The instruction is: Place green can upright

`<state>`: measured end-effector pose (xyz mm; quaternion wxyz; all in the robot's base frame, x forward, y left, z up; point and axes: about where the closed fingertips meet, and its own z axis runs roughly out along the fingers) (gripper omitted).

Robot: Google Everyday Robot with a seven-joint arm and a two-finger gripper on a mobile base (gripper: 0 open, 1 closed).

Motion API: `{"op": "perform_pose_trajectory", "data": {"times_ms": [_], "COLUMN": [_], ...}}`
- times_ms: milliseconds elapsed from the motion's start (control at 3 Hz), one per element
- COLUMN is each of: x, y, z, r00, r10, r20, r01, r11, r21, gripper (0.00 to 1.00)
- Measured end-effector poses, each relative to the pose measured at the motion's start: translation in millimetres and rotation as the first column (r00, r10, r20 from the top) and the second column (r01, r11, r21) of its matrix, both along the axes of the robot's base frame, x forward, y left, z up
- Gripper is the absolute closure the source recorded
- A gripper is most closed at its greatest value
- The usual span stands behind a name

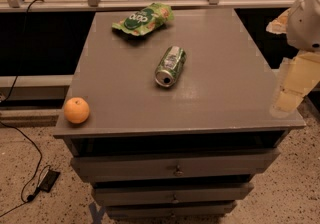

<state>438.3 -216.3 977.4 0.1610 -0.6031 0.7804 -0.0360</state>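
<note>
The green can [170, 66] lies on its side near the middle of the grey cabinet top [220, 53]. Its silver top with the pull-tab opening faces the front left. My gripper [287, 99] hangs at the right edge of the cabinet top, well to the right of the can and apart from it. It holds nothing that I can see. The white arm [307, 15] rises above it at the right border.
A flat crinkled green snack bag [143, 19] lies at the back of the top, left of centre. An orange [76, 110] sits at the front left corner. Drawers [175, 168] are below the top. A railing runs behind, and cables lie on the floor at left.
</note>
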Motion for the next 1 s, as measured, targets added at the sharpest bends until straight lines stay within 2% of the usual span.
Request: {"op": "perform_pose_trajectory", "data": {"times_ms": [333, 667, 1000], "x": [0, 11, 46], "y": [0, 8, 30], "z": [0, 3, 5], "r00": [1.0000, 0.9973, 0.9712], "r10": [0.000, 0.073, 0.238], "r20": [0.000, -0.003, 0.007], "r01": [0.000, -0.073, -0.238], "r11": [1.000, 0.997, 0.971], "r21": [0.000, 0.000, -0.016], "gripper": [0.00, 0.00, 0.00]}}
